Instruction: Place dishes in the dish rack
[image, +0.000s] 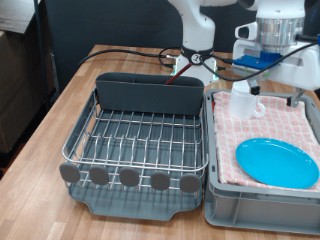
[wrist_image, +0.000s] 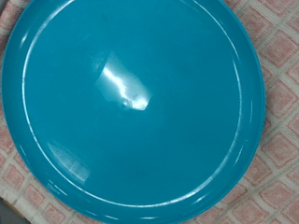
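Note:
The dish rack (image: 140, 135), silver wire on a dark grey base, stands at the exterior view's left and middle, and its wires are bare. A round light-blue plate (image: 277, 162) lies flat on the checked cloth in the tub on the exterior view's right. It fills the wrist view, plate (wrist_image: 131, 103), with no fingers showing there. My gripper (image: 268, 62) hangs high over the back of the tub, above and behind the plate. A white mug-like shape (image: 246, 100) sits on the cloth just below the hand.
The grey plastic tub (image: 230, 205) with the red-and-white checked cloth (image: 262, 125) stands right against the rack. A tall dark grey compartment (image: 150, 88) closes the rack's back. Cables (image: 130, 55) trail across the wooden table (image: 45, 140) behind it.

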